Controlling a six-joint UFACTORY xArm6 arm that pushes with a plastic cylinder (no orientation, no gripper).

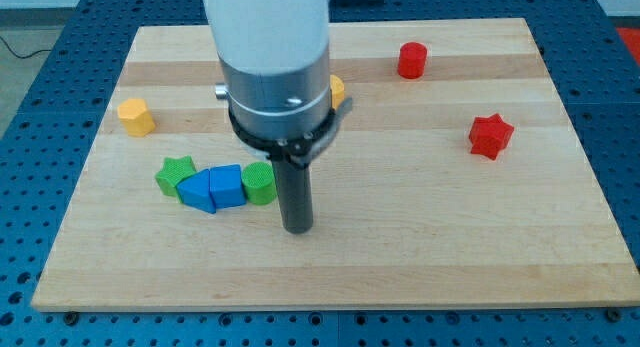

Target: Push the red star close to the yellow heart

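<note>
Camera view: red star (491,135) well right of my tip (298,228).

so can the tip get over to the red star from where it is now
Probably yes. My tip sits just right of the green and blue cluster, and the wooden board between it and the red star toward the view's right holds no blocks. The red cylinder lies well above that path.

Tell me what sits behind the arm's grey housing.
A sliver of a yellow block peeks out at the housing's right edge; the rest is covered, so its shape cannot be told.
</note>
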